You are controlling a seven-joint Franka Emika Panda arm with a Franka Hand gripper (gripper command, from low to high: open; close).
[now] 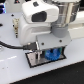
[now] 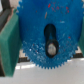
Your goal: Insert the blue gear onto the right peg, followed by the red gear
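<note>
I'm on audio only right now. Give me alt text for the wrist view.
The blue gear fills most of the wrist view, its toothed rim close to the camera and a pale pin tip showing through its dark centre hole. A green finger pad sits beside the gear against a white surface. The gripper's fingers are visible at the left and right edges.

The white Panda arm reached down from the top of the exterior view, its bulky white wrist housing tilted over the grey end section. A dark cable ran off from the wrist toward the exterior view's left. The gripper (image 1: pixel 50 52) pointed straight down, low and close to the surface beneath it. It was closed on the blue gear (image 2: pixel 47 37), which filled most of the wrist view. The fingertips themselves were hard to make out in the exterior view.
</note>
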